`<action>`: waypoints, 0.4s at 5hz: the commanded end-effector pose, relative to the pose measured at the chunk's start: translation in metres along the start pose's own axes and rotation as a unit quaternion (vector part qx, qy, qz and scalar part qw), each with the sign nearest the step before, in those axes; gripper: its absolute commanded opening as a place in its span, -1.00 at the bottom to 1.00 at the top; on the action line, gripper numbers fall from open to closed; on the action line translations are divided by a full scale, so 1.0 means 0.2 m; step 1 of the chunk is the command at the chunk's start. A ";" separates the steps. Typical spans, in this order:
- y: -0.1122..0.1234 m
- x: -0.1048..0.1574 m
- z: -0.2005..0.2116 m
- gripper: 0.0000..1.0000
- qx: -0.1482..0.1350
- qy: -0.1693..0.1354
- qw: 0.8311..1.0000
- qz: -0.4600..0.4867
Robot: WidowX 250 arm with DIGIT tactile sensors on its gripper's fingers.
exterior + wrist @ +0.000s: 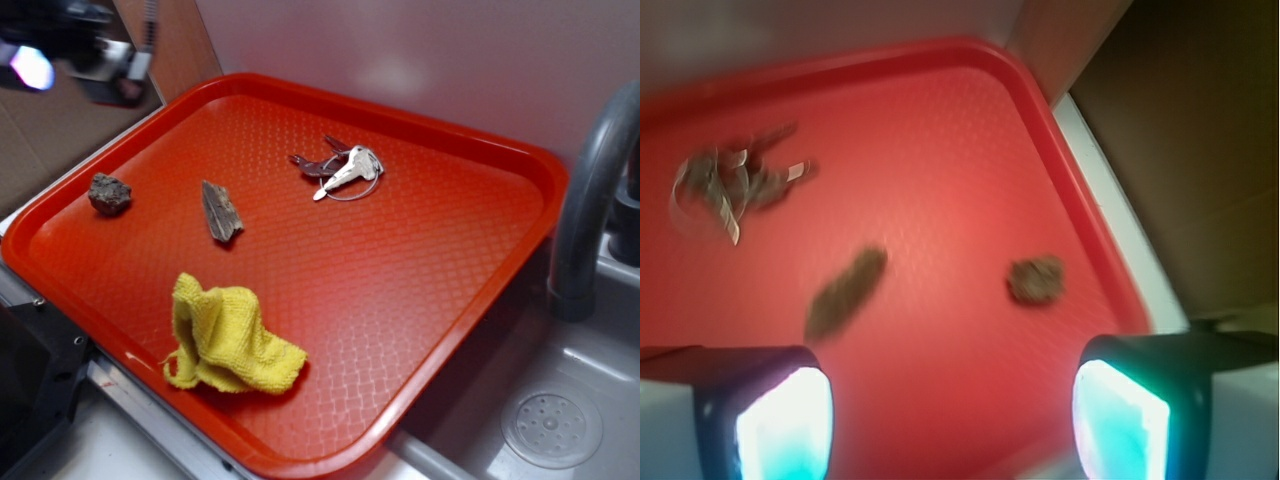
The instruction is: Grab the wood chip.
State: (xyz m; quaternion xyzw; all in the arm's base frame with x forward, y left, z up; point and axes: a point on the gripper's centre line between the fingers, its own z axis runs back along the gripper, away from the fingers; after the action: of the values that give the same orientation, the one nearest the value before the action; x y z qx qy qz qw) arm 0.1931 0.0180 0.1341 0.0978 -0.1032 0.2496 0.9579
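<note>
Exterior view, far left corner: the black robot gripper (80,50) sits blurred above the brown surface outside the tray, w/ a bright violet-white glow at its left edge. Can't tell jaw state from this view. In the wrist view the two fingers (775,410) show at the bottom corners, glowing cyan-white, set wide apart w/ nothing between them; gripper (950,410) is held above the tray, well apart from every object.

The large red plastic tray (420,300) w/ a textured floor and raised rim fills most of the scene. On its left part lies a dark brown lumpy rock-like chunk (109,194), near the left rim. Right of it, apart from it, lies the small flat grey-brown wood chip (221,211), elongated, streaky grain, flat on the tray floor. In the wrist view the chip (846,293) is a blurred dark streak, w/ the rock (1036,280) to its right.

Near side of the tray: a crumpled yellow knitted cloth (228,340), not touching the chip.

Far centre: a bunch of silver and dark keys on a thin wire ring (340,168), also seen top left in the wrist view (730,185).

Far right, off the tray: a grey curved faucet pipe (590,190) over a grey sink basin (560,400) w/ a round drain
</note>
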 end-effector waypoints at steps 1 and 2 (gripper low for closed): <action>-0.04 0.03 -0.37 1.00 -0.081 0.055 0.984 0.149; -0.10 -0.01 -0.44 1.00 -0.084 0.069 0.986 0.125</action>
State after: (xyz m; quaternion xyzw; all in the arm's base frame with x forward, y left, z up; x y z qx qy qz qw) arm 0.2143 0.0221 0.0425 -0.0098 -0.0555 0.3683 0.9280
